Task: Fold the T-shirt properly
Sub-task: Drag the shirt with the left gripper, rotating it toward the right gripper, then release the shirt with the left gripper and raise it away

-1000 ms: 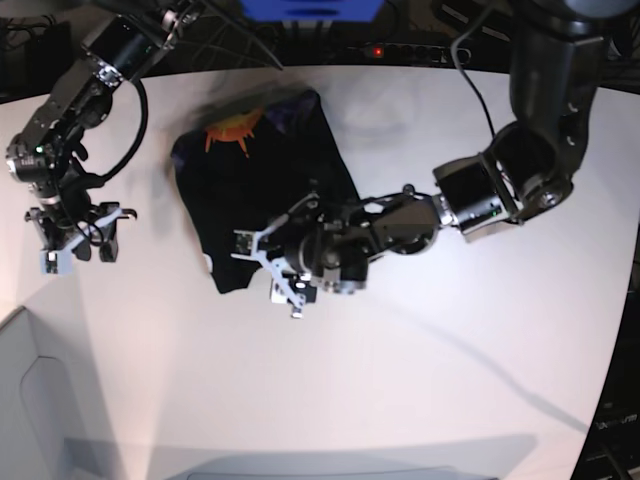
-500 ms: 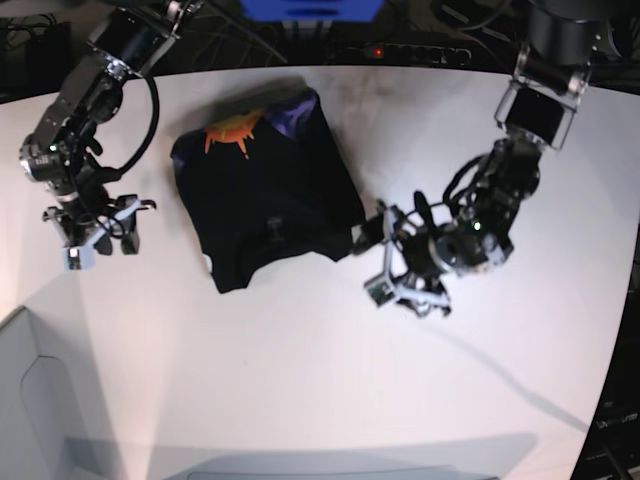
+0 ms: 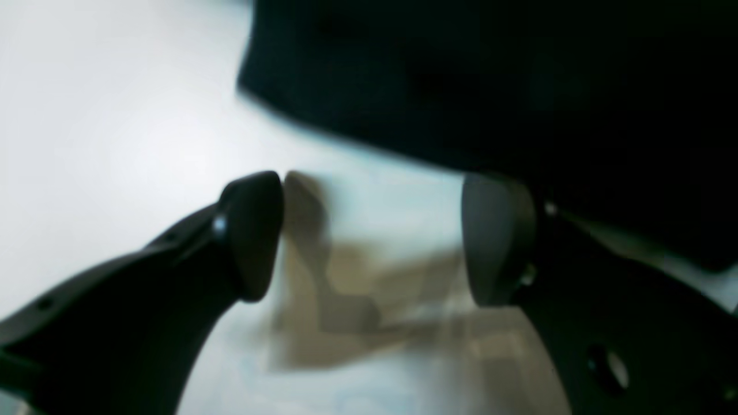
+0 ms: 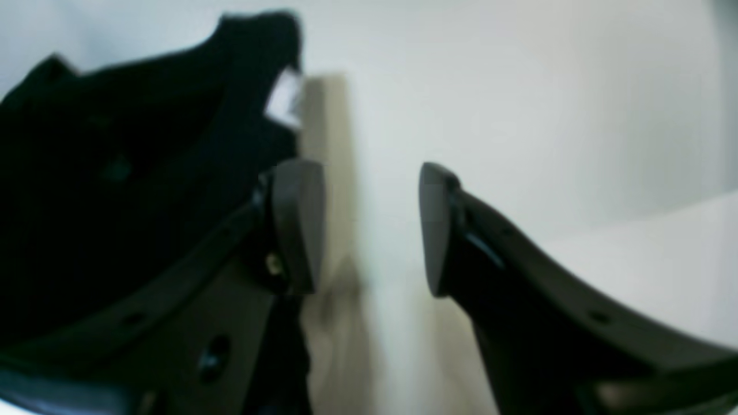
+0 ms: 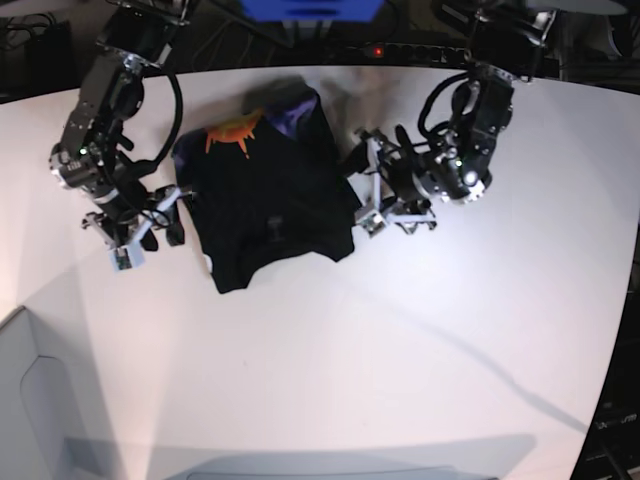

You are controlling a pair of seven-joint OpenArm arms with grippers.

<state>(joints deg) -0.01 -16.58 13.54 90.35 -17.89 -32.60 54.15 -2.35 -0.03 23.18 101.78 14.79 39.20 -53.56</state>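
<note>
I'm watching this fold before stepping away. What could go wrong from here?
1. Both claws are open and empty beside the T-shirt; the left claw might pinch only the top layer at that edge.
2. The right claw sits near the white label; a snag could undo the loose fold.

1. Base view: bright, even overhead light on the smooth white table (image 5: 420,340); dark backgr., fisheye bend at edges.
2. Long soft arm shadow runs toward lower right.
3. Both wrist views v. blurred; soft brownish end-effector shadows on table.
</note>
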